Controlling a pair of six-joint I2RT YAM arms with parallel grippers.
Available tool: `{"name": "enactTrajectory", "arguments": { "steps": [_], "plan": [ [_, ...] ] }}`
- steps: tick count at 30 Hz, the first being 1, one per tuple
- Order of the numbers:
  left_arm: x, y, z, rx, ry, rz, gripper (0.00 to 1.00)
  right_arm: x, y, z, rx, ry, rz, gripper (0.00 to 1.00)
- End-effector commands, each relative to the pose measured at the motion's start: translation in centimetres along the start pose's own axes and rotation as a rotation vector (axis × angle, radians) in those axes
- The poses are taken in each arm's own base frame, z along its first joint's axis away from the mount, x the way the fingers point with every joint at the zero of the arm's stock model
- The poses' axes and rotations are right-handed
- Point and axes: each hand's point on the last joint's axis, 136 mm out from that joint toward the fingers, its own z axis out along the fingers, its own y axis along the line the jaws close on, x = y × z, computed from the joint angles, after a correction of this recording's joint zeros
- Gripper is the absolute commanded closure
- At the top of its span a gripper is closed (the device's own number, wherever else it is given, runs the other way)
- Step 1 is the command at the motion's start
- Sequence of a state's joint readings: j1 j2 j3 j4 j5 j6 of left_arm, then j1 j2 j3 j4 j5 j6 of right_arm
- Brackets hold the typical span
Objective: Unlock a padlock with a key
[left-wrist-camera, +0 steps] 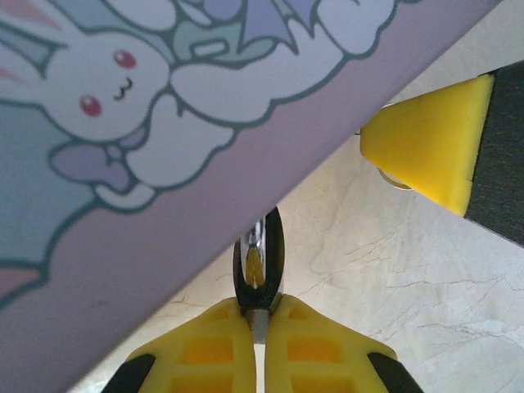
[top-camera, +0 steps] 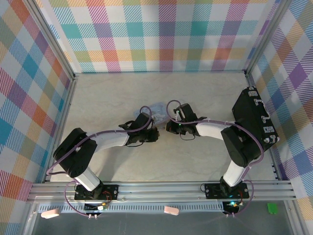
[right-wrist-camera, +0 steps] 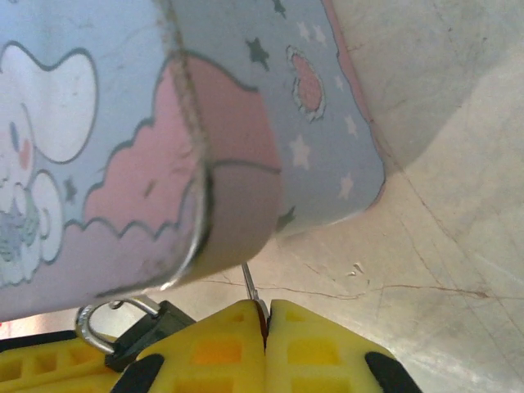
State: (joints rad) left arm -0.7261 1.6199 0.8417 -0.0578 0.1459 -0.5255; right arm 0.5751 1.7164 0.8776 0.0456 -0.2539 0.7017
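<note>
Left claw [left-wrist-camera: 260, 309] clamped on padlock [left-wrist-camera: 259, 260] shackle, right claw [right-wrist-camera: 267, 311] pinching thin key [right-wrist-camera: 248, 282]. Both look tiny, rigid, slippery metal; best hold key by head

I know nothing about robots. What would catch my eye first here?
The pastel tin box with its cartoon bunny, in the middle of the table. Beside its corner, bright yellow fingers: the left gripper pinches the tiny padlock, the right gripper a thin metal sliver, probably the key. Loud plaid walls surround it all.

Black-and-white arms [top-camera: 115, 139] trail purple cables [top-camera: 145, 108]; left claw [left-wrist-camera: 259, 315] and right claw [right-wrist-camera: 266, 315] wear yellow, seemingly rubber pads [left-wrist-camera: 327, 348].
</note>
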Motion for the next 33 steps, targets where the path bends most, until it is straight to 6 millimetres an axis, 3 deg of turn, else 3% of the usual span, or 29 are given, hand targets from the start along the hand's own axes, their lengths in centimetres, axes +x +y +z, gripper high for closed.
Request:
{"name": "enactTrajectory", "arguments": {
  "steps": [1,15,33],
  "plan": [
    [-2.0,-2.4,-0.2,0.064,-0.034,-0.063,0.95,-1.1,1.6,-0.6,-0.067,-0.033,-0.005,1.0],
    [-4.3,-1.5,1.0,0.077,-0.071,-0.363,0.98,0.6,-0.1,-3.1,-0.242,-0.063,0.272,1.0],
    [-5.6,-0.8,0.9,0.14,-0.152,-0.508,0.98,0.9,0.8,-1.8,-0.452,-0.064,0.483,1.0]
  ]
}}
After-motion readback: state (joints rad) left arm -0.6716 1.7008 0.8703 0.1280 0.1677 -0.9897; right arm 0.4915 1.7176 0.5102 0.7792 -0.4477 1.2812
